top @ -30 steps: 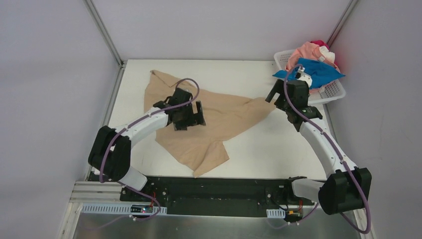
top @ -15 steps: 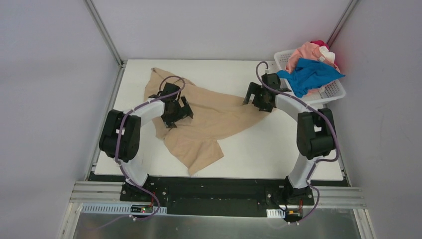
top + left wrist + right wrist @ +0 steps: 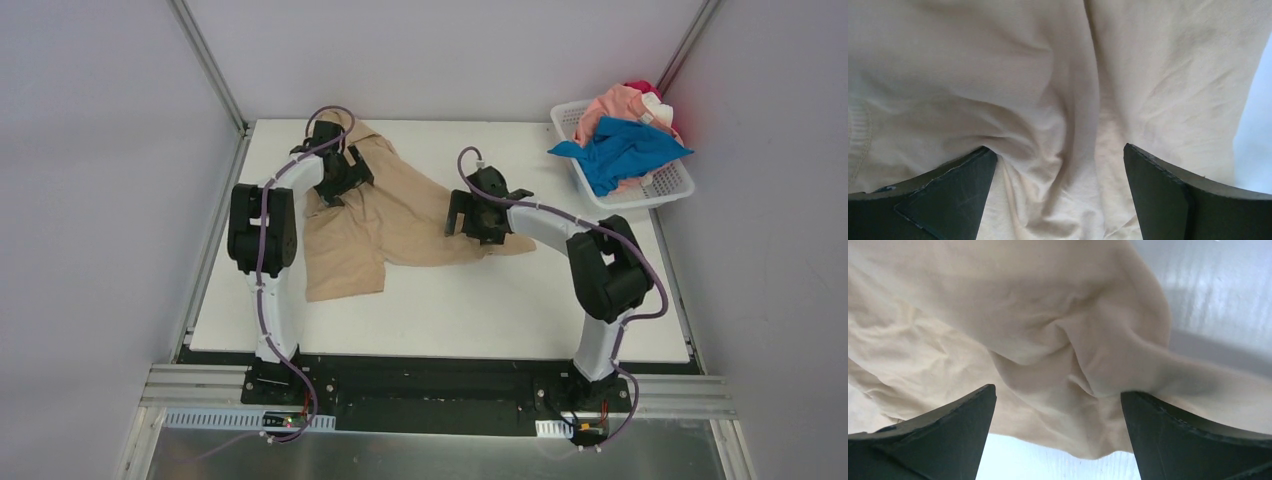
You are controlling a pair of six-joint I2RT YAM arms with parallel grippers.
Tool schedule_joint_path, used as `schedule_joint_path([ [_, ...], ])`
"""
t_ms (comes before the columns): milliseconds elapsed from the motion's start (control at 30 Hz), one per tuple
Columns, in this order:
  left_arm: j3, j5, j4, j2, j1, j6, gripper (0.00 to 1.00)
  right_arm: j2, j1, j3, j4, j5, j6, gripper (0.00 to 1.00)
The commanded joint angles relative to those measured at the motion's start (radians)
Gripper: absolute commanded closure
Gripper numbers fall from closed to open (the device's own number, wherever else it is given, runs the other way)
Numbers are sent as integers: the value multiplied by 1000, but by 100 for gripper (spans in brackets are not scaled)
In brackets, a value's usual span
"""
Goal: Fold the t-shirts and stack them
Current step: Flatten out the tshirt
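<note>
The tan t-shirt (image 3: 385, 225) lies rumpled on the counter (image 3: 560, 290), a ridge bunched between each pair of jaws; left jaws and right jaws both gape apart, likely straddling cloth to pinch and spread it

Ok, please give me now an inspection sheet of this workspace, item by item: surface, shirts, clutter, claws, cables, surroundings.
Surface: white table; one shirt lies on its left and middle part.
Job's things: tan t-shirt crumpled, not folded; blue t-shirt, pink t-shirt and red t-shirt heaped in the basket, the blue one hanging over the rim.
Clutter: white lattice basket at the far right corner.
Grippers: left claw open at the tan shirt's far left part, cloth bunched between its fingers; right claw open at the shirt's right end.
Cables: purple cables along both arms, looping near each wrist.
Surroundings: grey walls, metal posts in the far corners.
</note>
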Motion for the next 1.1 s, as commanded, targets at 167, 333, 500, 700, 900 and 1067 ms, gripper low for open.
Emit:
schedule_joint_path([
  [167,-252,-12,-80,-345,-2,56,1,-347,-50,-124,-63,250,115,1],
  [333,-604,-165,-97,-706,-5,-70,0,-470,-225,-253,-92,208,215,1],
  [500,-852,-187,-182,-962,-5,-194,0,-498,-287,-285,-79,227,179,1],
  [700,-1038,-74,-263,-1150,-10,-282,0,-439,-292,-266,-103,237,171,1],
  [900,-1099,-86,-368,-1239,-34,-324,6,-384,-292,-233,-131,243,171,5],
  [1067,-1096,-108,-369,-1210,-74,-339,21,-356,-292,-236,-124,249,181,6],
])
